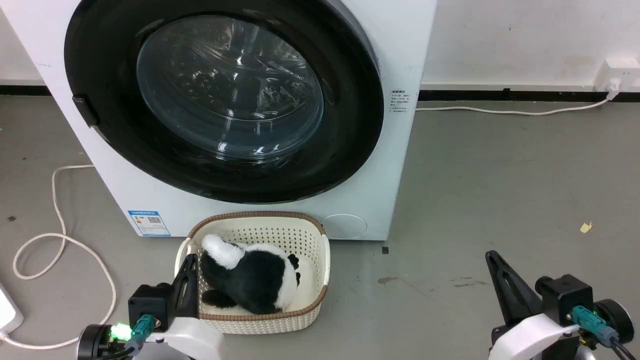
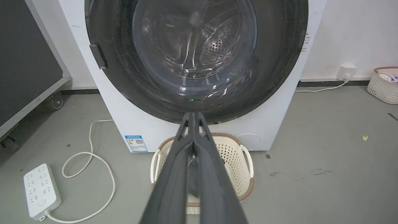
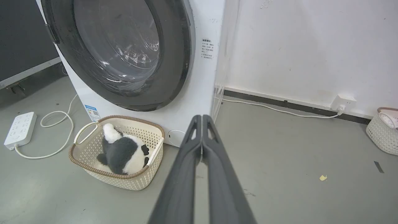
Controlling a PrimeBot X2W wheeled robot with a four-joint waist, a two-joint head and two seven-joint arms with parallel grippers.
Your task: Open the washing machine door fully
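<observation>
The washing machine (image 1: 380,165) is a big white box facing me. Its round glossy black door (image 1: 345,125) lies flat against the front, with a bulging glass window (image 1: 230,85) and a small black handle tab (image 1: 86,110) on its left rim. The same door (image 2: 273,62) and handle tab (image 2: 98,56) appear in the left wrist view, and the door (image 3: 174,62) also appears in the right wrist view. My left gripper (image 1: 190,260) is shut low at the left, over the basket's edge. My right gripper (image 1: 491,256) is shut low at the right, above bare floor. Both are far from the door.
A cream basket (image 1: 310,235) with a black-and-white plush toy (image 1: 250,277) stands on the floor right before the machine. A white cable (image 1: 60,240) and power strip (image 2: 40,189) lie left. A dark wheeled panel (image 2: 28,68) stands far left. Another basket (image 3: 381,130) sits far right by the wall.
</observation>
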